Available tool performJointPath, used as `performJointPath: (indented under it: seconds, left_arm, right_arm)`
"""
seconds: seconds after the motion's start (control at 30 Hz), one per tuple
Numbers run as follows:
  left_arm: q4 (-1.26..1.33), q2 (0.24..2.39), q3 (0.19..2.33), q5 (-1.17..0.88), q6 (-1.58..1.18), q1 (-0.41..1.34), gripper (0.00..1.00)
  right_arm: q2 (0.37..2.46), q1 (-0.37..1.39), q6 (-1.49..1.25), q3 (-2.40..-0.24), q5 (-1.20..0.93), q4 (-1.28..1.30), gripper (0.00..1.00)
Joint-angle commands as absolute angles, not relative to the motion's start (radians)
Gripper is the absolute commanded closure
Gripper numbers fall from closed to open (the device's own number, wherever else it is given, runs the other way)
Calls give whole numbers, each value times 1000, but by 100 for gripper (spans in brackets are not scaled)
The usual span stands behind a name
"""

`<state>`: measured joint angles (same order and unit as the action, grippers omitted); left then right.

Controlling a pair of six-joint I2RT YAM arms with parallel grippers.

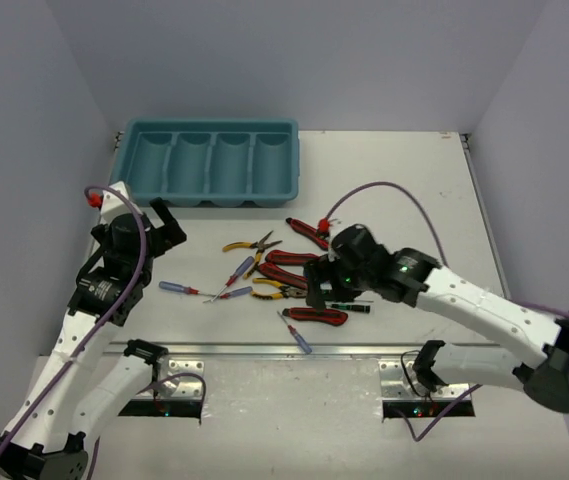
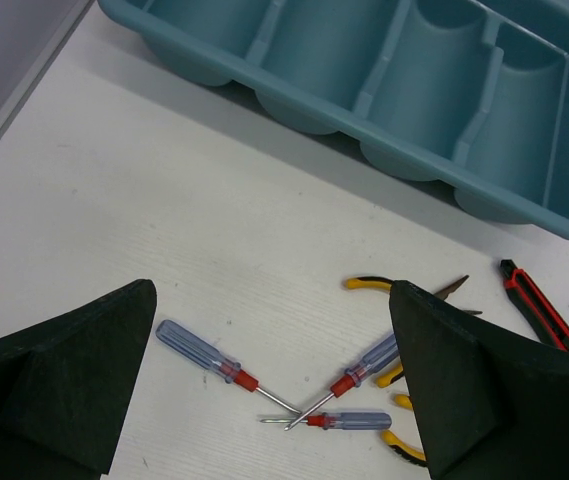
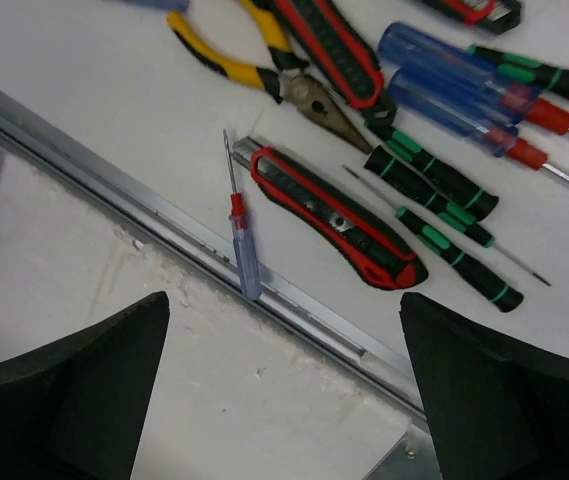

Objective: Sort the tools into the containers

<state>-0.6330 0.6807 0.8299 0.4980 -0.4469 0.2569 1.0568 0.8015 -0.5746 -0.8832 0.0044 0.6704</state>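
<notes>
Teal 4-compartment plastic tray (image 1: 214, 125), upper left of frame: empty. Hand tools (image 1: 286, 290) all loose on tabletop (image 1: 394, 160), centre. L gripper (image 2: 272, 290) & R gripper (image 3: 284, 300) wide, nothing held. Sorting looks unstarted.

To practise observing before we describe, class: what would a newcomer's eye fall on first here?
An empty teal tray with four compartments sits far left on the table. Nearer, a jumble of tools lies mid-table: screwdrivers, pliers, utility knives. The left gripper hovers open left of it, the right gripper open over its right side, both empty.
</notes>
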Motion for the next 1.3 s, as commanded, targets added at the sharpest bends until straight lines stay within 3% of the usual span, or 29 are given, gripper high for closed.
performJointPath:
  seconds: [0.0, 0.17, 0.33, 0.57, 0.93, 0.97, 1.13, 1.27]
  left_arm:
    - [-608, 687, 831, 505, -451, 266, 0]
    - [-606, 693, 830, 492, -449, 265, 0]
    - [-603, 687, 827, 483, -446, 265, 0]
    - [-599, 687, 827, 469, -440, 265, 0]
    - [-598, 684, 825, 464, -439, 265, 0]
    - [-598, 684, 825, 463, -439, 265, 0]
    - [-598, 680, 825, 461, -438, 267, 0]
    - [-600, 671, 833, 433, -437, 268, 0]
  right_arm:
    - [1247, 1045, -729, -967, 314, 669, 5]
    - [1477, 1201, -769, -1058, 367, 706, 17]
    - [1541, 1217, -782, -1023, 292, 614, 41]
    - [1647, 1238, -788, -1018, 229, 576, 54]
    - [1794, 1238, -795, -968, 237, 526, 62]
    - [1801, 1238, -795, -968, 238, 526, 65]
    - [1807, 1238, -795, -969, 235, 528, 99]
    - [1709, 1238, -757, -969, 182, 530, 100]
